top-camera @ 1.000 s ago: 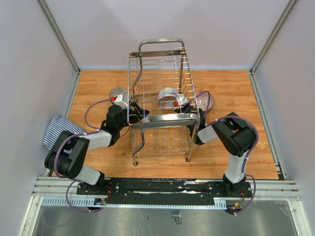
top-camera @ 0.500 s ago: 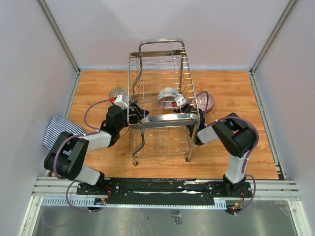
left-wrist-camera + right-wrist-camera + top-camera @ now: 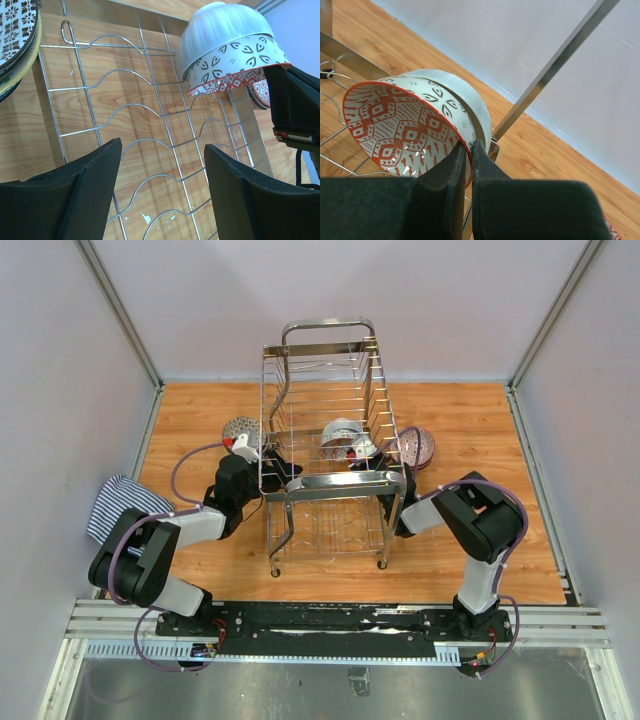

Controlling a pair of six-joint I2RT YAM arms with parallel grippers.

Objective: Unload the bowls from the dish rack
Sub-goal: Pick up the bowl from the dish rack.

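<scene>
The chrome dish rack (image 3: 325,390) stands mid-table. Two nested bowls (image 3: 342,438) lie tilted in it: a white ribbed one and a red-rimmed patterned bowl (image 3: 405,125). My right gripper (image 3: 470,155) reaches in from the rack's right side and is shut on that patterned bowl's rim, one finger inside and one outside. My left gripper (image 3: 162,175) is open and empty at the rack's left side, over the rack's wire floor (image 3: 150,145), with the nested bowls (image 3: 225,45) ahead of it. A dark-patterned bowl (image 3: 240,428) sits on the table left of the rack, and stacked red-patterned ones to its right.
A striped cloth (image 3: 120,502) lies at the table's left edge. Grey walls close in the wooden table (image 3: 480,420) on three sides. The rack's thick near handle (image 3: 335,480) runs between my two wrists. The left bowl's edge shows in the left wrist view (image 3: 15,30).
The right arm has shifted very slightly; the bowls and the left arm look unchanged.
</scene>
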